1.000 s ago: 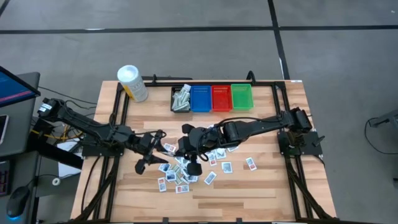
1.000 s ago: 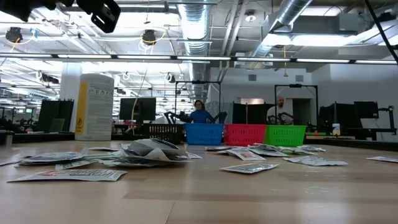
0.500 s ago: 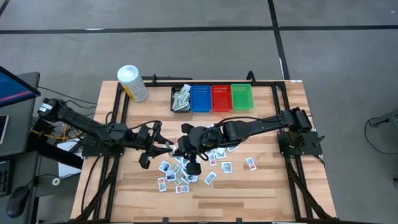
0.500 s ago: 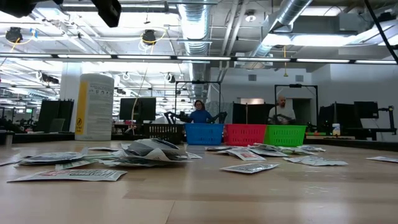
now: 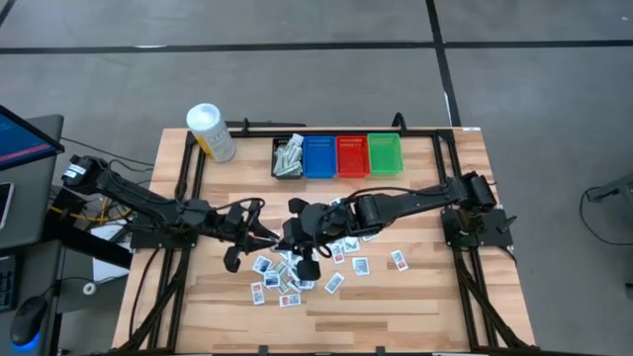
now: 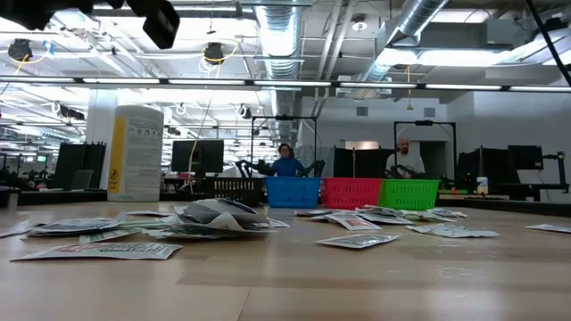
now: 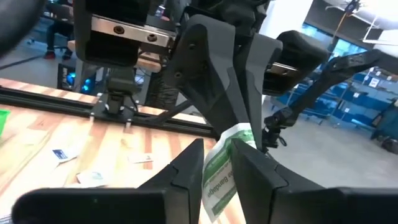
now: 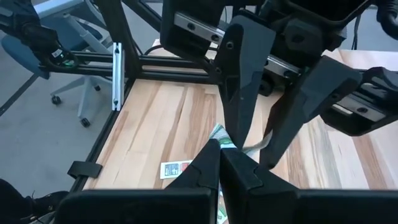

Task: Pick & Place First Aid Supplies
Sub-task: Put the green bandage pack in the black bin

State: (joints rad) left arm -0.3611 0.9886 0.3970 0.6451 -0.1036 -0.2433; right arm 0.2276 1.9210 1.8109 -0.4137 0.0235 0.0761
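Over mid tabletop (image 5: 415,297), right gripper (image 8: 219,144) clenched on green-marked packet (image 7: 225,163); left gripper (image 7: 217,167) straddling same packet, grip uncertain. Loose packets (image 5: 297,272) scattered beneath; black bin (image 5: 288,158), coloured bins (image 5: 352,155), white tub (image 5: 210,132) well apart.

1. Lighting: bright, even, from ceiling strip lights (image 6: 268,85) seen in the low view.
2. Glare: those lights bloom white; the ceiling around them is washed out.
3. Shadows: soft and short on the table (image 5: 425,287) in the high view.
4. Focus: the near tabletop in the low view is blurred.
5. Wrist views: close dark parts are soft-edged.
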